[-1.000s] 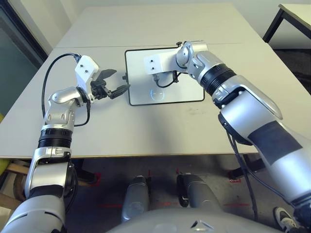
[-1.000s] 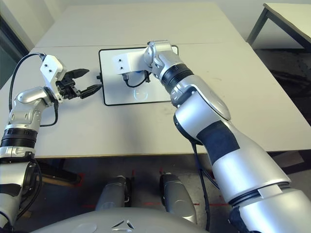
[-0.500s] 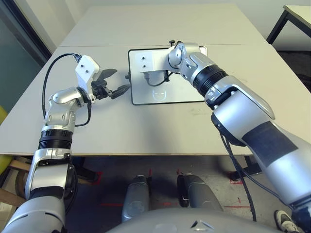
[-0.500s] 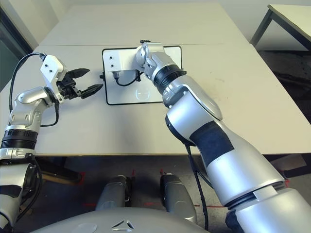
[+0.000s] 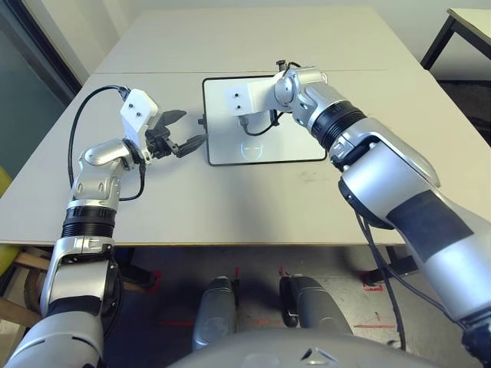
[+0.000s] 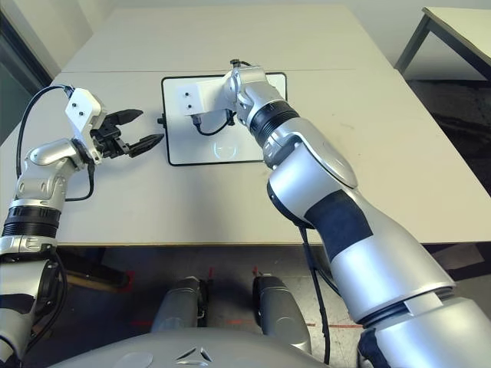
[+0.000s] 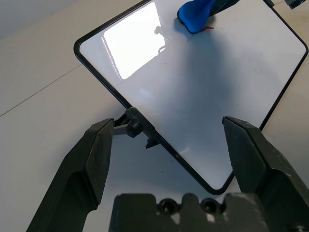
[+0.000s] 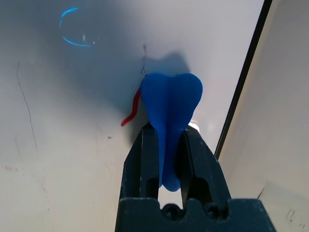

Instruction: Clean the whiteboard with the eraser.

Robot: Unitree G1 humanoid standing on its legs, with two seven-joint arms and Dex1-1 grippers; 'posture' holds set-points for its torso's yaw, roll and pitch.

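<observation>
One glossy black-framed whiteboard (image 5: 265, 146) on a matte table (image 5: 230, 207), bone-shaped blue eraser (image 8: 170, 106) pinched by right gripper (image 8: 168, 145) beside a red squiggle (image 8: 131, 110), left gripper (image 5: 178, 132) spread wide, empty.

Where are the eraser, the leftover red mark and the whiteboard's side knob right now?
eraser (image 8: 170, 104): right wrist view, its wide blue end.
red mark (image 8: 131, 112): right wrist view, mid-stroke.
side knob (image 7: 133, 128): left wrist view, the round head.

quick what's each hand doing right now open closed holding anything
Left hand: open, holding nothing, beside the whiteboard.
Right hand: closed on the blue eraser, over the whiteboard.
</observation>
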